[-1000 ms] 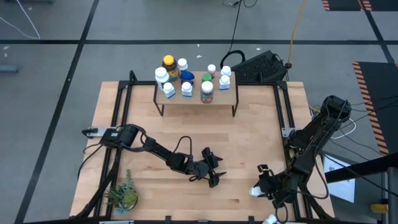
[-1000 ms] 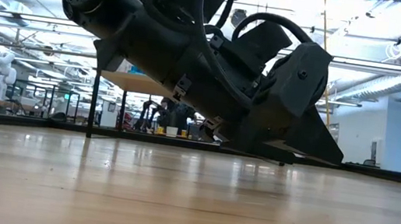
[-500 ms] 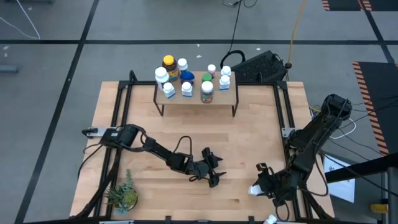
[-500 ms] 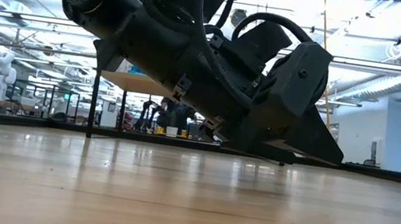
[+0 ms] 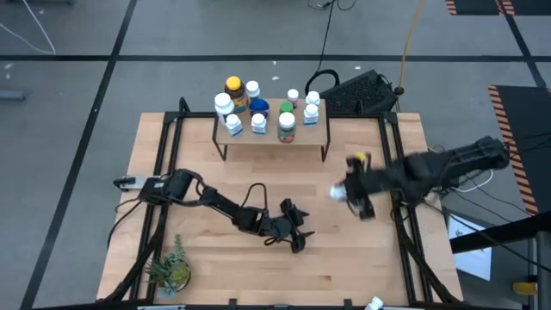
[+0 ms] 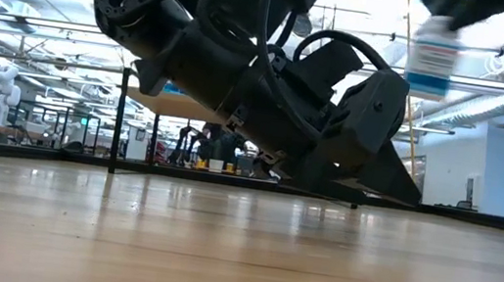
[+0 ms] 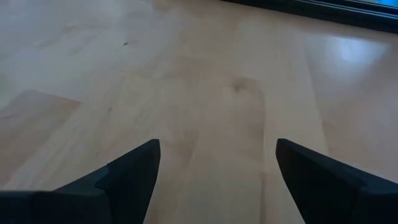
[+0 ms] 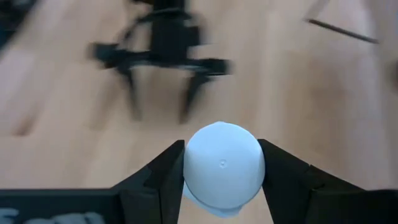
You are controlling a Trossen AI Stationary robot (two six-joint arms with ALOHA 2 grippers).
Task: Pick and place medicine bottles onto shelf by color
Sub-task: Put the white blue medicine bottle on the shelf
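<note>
Near the front edge of the table (image 5: 344, 250), at its left corner, stands a small green potted plant (image 5: 171, 270). Just beyond it the left arm stretches low across the wood toward the middle, and the left gripper (image 5: 295, 235) rests close to the surface with its fingers (image 7: 127, 177) spread wide and nothing between them — the left wrist view shows only bare tabletop in the gap.

Farther back and to the right, the right arm reaches in from the table's right side, and the right gripper (image 5: 353, 191) is lifted clear of the wood. Its fingers are closed on a white medicine bottle (image 8: 223, 165), pressing the white cap from both sides; in the low view the same bottle (image 6: 433, 53) hangs high in the air, white with a blue label.

At the far edge of the table stands the shelf (image 5: 318, 131) — a small light-wood board on thin black legs. About a dozen bottles are crowded on it, mostly white ones, with an amber bottle (image 5: 233, 89) at the far left, a blue bottle (image 5: 258, 107) just right of it, and a green-capped bottle (image 5: 286, 108) near the middle.
</note>
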